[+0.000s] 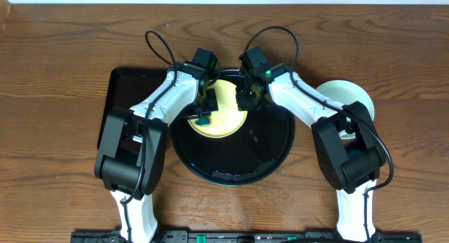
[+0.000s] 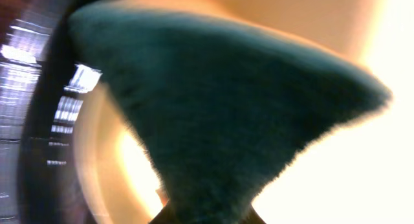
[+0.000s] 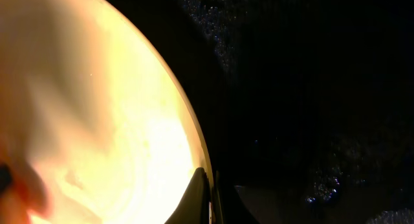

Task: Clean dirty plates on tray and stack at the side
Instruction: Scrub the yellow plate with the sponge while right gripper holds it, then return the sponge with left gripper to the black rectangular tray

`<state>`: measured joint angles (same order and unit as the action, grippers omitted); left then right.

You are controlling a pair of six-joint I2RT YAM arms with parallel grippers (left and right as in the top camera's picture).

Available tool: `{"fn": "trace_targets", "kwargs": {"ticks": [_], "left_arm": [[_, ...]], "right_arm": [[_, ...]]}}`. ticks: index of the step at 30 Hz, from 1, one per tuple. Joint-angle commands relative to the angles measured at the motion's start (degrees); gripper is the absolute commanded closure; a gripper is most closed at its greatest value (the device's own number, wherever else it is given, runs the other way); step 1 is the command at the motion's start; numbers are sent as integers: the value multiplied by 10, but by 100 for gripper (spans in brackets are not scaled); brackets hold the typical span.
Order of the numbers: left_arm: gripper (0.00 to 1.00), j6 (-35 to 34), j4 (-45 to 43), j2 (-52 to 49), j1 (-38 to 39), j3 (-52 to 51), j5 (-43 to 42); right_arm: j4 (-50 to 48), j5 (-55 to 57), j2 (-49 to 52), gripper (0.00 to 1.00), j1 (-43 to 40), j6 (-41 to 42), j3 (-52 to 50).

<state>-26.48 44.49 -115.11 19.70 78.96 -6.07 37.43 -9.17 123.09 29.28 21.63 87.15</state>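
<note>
A pale yellow plate (image 1: 223, 115) lies in the upper left part of the round black tray (image 1: 266, 155). My left gripper (image 1: 204, 104) is over the plate's left side, shut on a dark green fuzzy cloth (image 1: 203, 119). In the left wrist view the cloth (image 2: 233, 120) fills most of the picture, with the yellow plate (image 2: 362, 172) behind it. My right gripper (image 1: 247, 97) is at the plate's right rim. The right wrist view shows its fingers (image 3: 199, 197) shut on the edge of the plate (image 3: 97, 120), with the tray (image 3: 310, 88) dark beside it.
A pale mint plate (image 1: 349, 97) sits on the wooden table to the right of the tray, partly behind my right arm. A rectangular black tray (image 1: 125, 92) lies at the left, under my left arm.
</note>
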Motion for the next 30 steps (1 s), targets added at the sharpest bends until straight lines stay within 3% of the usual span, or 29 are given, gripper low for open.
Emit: {"fn": "trace_targets", "kwargs": {"ticks": [1, 4, 9, 13, 21, 25, 30], "left_arm": [[92, 141, 4, -9, 6, 0, -202], [92, 166, 8, -9, 5, 0, -195], [92, 49, -9, -9, -28, 3, -17], [92, 19, 2, -9, -76, 30, 0], [92, 47, 156, 26, -139, 147, -19], [92, 92, 173, 71, -162, 154, -12], [92, 116, 178, 101, -189, 154, 73]], "right_arm": [[3, 38, 13, 99, 0, -16, -14], [3, 37, 13, 99, 0, -16, -14], [12, 37, 13, 99, 0, -16, -13], [24, 37, 12, 99, -8, -22, -9], [79, 37, -30, 99, -44, -51, 41], [82, 38, -57, 99, -57, -57, 54], [84, 37, -75, 99, -64, -57, 54]]}}
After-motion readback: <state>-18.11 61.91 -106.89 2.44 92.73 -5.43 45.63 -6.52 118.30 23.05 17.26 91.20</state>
